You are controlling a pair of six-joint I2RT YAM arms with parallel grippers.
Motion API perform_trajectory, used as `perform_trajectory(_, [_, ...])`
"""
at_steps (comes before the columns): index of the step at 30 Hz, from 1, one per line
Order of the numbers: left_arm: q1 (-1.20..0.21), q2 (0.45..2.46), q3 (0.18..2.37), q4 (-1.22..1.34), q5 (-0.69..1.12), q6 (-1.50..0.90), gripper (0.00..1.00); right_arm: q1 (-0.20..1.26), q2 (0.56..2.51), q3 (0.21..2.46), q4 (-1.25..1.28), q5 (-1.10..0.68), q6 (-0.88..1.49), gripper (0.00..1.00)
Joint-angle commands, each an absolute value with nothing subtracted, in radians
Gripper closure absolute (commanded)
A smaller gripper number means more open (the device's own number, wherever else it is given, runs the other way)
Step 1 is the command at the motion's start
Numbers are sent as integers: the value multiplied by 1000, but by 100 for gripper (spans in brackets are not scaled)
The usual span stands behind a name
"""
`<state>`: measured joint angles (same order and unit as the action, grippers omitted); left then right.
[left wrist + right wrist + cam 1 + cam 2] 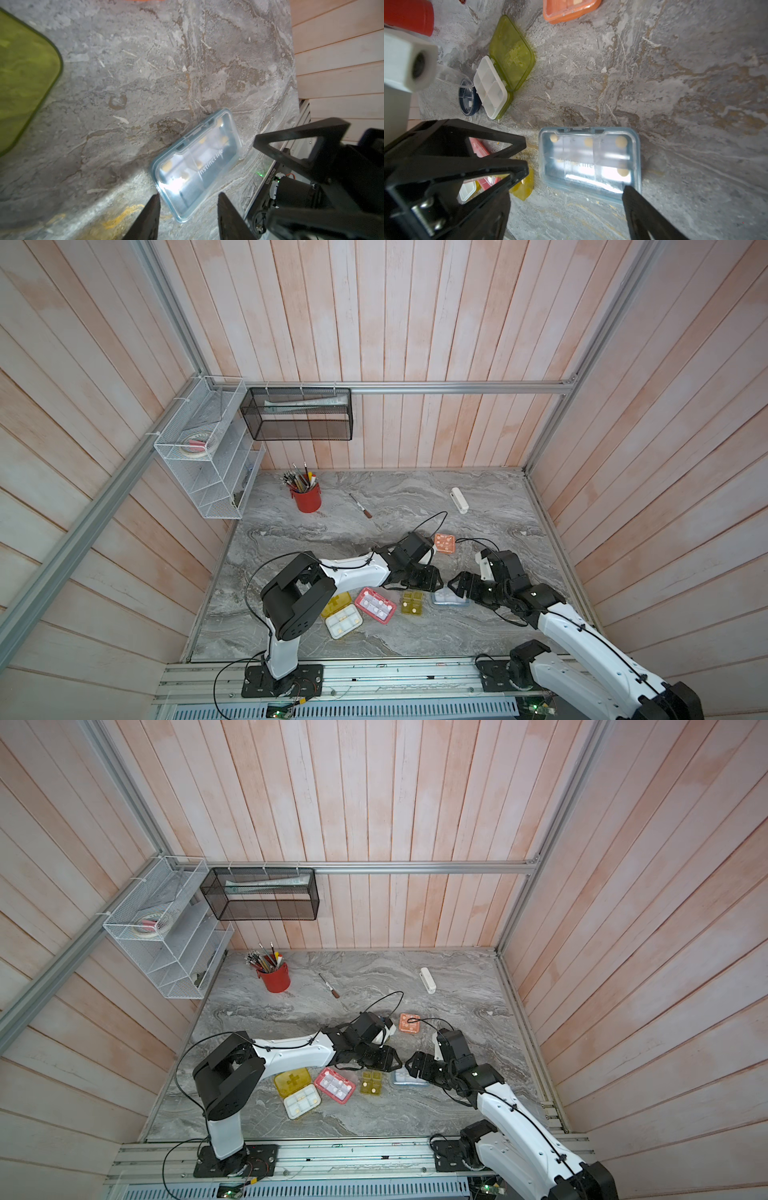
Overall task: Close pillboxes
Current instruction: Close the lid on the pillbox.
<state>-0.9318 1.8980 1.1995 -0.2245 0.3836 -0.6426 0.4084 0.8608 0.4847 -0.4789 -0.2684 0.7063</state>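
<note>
- Left gripper [189, 195]: jaws roughly half apart, nothing clasped. Its black wedge-shaped fingers [149, 218] hang over one short end of the blue-grey pillbox [197, 164]; contact cannot be confirmed.
- Right gripper [566, 188]: jaws spread wide, empty. One fingertip [633, 199] overlaps the same box's rim; touching or just above, cannot tell.
- In both top views the two grippers face tip to tip, close but apart, with the box below and between them.
- Blue-grey pillbox: flat rounded rectangle with a translucent rim. Its glossy clear lid, with printed lettering, lies down over divided cells holding pale round tablets. It lies flat on the grey veined stone-pattern table [415, 639].
- Small amber pillbox [412, 603]: just beside the left gripper, on the robot's side. Translucent, square cells, lid folded out flat.
- Pink pillbox [375, 605]: next outward from that gripper. Oblong tray, white pieces in its cells; lid state unclear.
- Lime-green pillbox [510, 54]: ahead of the right gripper's fingertips, past the left gripper. Open, translucent lid flat, white cell insert.
- Dark round pillbox [467, 104]: just beside the lime-green one, clear lid swung open.
- Orange square pillbox [444, 543]: beyond both grippers, toward the back wall.
- Yellow pillbox with cross [293, 1080]: farthest from the grippers, by the left arm's elbow. Open, white tray exposed.
</note>
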Motion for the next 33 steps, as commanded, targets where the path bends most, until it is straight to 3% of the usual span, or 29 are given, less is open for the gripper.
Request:
perform_trajectory(1, [-934, 1920, 1215, -239, 369, -617, 52, 404, 843, 473, -469, -287, 703, 15])
perform_trajectory(17, [-934, 1939, 1211, -256, 358, -604, 57, 403, 830, 426, -360, -389, 737, 26])
perform_trajectory(21, [-934, 1947, 1220, -259, 363, -604, 58, 404, 818, 417, -352, -386, 746, 34])
perform_trajectory(26, [-934, 1958, 1220, -260, 368, -607, 59, 404, 817, 406, -344, -391, 750, 59])
perform_trajectory(31, [-934, 1960, 1223, -263, 364, -606, 59, 404, 826, 397, -327, -397, 755, 77])
perform_trajectory(33, [-934, 1963, 1226, -269, 361, -605, 59, 404, 833, 390, -317, -401, 757, 78])
